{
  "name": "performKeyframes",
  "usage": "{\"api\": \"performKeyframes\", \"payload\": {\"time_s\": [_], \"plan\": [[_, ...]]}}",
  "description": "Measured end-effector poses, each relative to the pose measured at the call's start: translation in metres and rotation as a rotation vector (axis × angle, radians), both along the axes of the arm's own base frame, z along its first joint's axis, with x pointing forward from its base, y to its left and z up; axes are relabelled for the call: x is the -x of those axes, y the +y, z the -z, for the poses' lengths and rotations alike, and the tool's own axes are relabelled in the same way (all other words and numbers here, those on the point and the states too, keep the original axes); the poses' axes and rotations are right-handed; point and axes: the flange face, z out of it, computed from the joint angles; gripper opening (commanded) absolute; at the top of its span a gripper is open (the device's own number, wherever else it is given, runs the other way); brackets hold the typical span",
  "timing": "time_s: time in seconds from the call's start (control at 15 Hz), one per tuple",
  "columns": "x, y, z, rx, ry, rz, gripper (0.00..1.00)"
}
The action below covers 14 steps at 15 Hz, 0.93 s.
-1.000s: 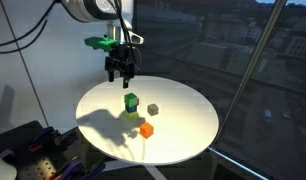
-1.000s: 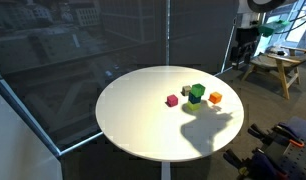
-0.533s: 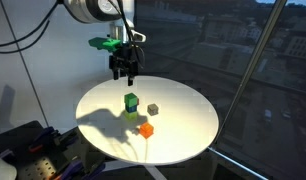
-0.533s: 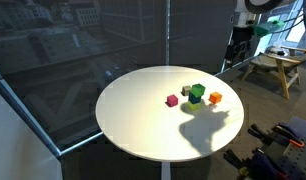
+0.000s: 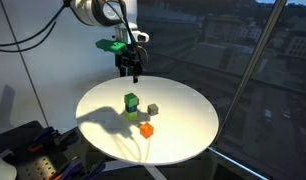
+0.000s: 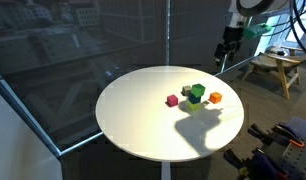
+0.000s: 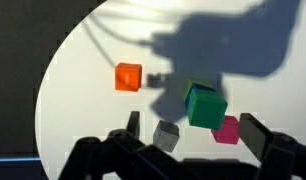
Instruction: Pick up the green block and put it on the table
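Finding the green block [image 5: 130,100] perching on a blue block atop a paler yellow-green block [image 5: 130,116], close to the middle of the round white counter [image 5: 188,130]. Noting a grey block [image 5: 152,108] lying just beside that stack, and an orange block [image 5: 146,130] lying a little apart, nearer the counter's edge in an exterior view. Picking out a pink block [image 6: 172,100] on the stack's other side, near it. Seeing, in the wrist view, grey and pink crowding close to the green cube, orange standing clear of them. Catching the dark shadow [image 6: 208,122] of the arm falling across the counter beside the blocks. Watching the hand [image 5: 134,74] hanging high near the counter's edge, well apart from every block, fingers spread wide and gripping nothing. Looking past the counter: tall windows [image 5: 243,50] showing a dim city, a wooden armchair [image 6: 278,62] standing on the floor, black cables [image 5: 33,40] trailing beside the arm, dark equipment [image 5: 23,145] sitting low beside the counter.
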Motion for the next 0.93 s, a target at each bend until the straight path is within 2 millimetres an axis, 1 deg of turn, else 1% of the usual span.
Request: {"api": "performKeyframes", "payload": {"time_s": [0.33,0.6,0.73,0.93], "plan": [[-0.024,-0.001,0.008,-0.017,-0.045,0.037,1.0],[-0.041,0.001,0.019,-0.017,-0.061,0.118,1.0],[-0.048,0.004,0.024,-0.019,-0.057,0.155,1.0],[-0.056,0.015,0.033,-0.021,-0.046,0.182,1.0]]}}
